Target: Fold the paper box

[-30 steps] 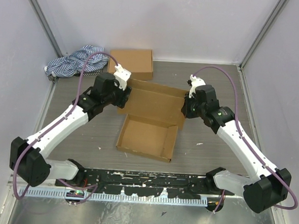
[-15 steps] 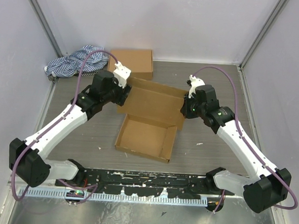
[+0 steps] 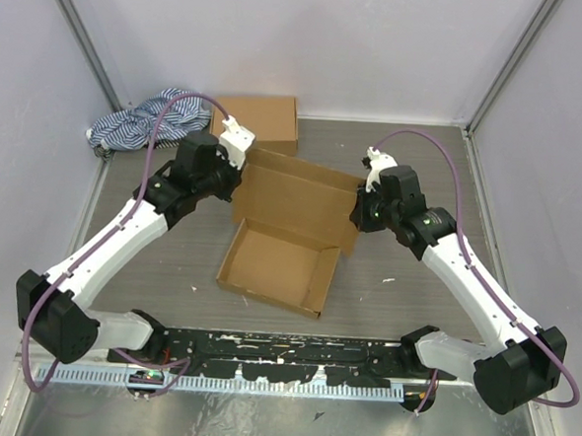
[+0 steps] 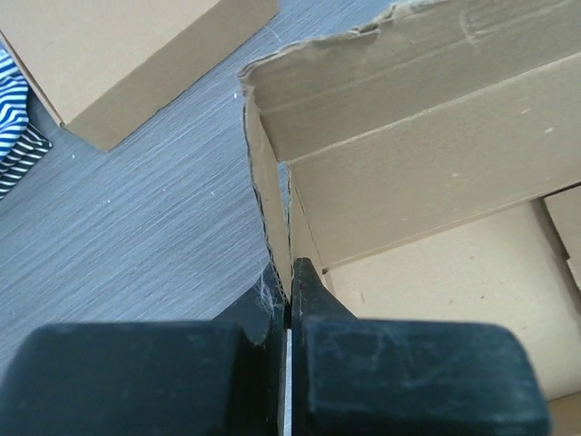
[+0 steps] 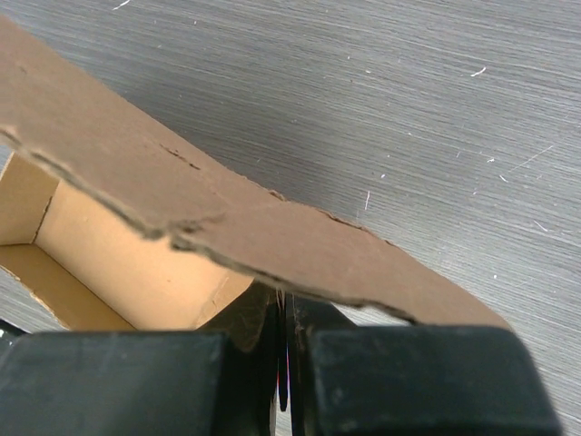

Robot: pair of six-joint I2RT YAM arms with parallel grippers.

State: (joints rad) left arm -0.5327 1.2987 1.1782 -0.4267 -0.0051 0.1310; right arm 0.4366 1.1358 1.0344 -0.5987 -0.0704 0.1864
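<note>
The brown paper box (image 3: pixel 273 268) lies open mid-table, its tray toward me and its lid (image 3: pixel 297 197) tilted up behind it. My left gripper (image 3: pixel 239 170) is at the lid's left end. In the left wrist view it (image 4: pixel 289 277) is shut on the lid's upright left side flap (image 4: pixel 268 182), one finger on each face. My right gripper (image 3: pixel 359 212) is at the lid's right end. In the right wrist view it (image 5: pixel 289 309) is shut on the torn-edged right flap (image 5: pixel 227 222), with the tray's inside showing to its left.
A second, closed cardboard box (image 3: pixel 259 119) lies flat at the back, just behind the left gripper, and also shows in the left wrist view (image 4: pixel 118 54). A blue-striped cloth (image 3: pixel 139 122) is bunched in the back left corner. Walls close in on three sides.
My left gripper has shut on the lid's left flap; it stood open earlier. The lid has tilted up more and the tray has slid slightly left and toward me. The right gripper keeps its grip.
</note>
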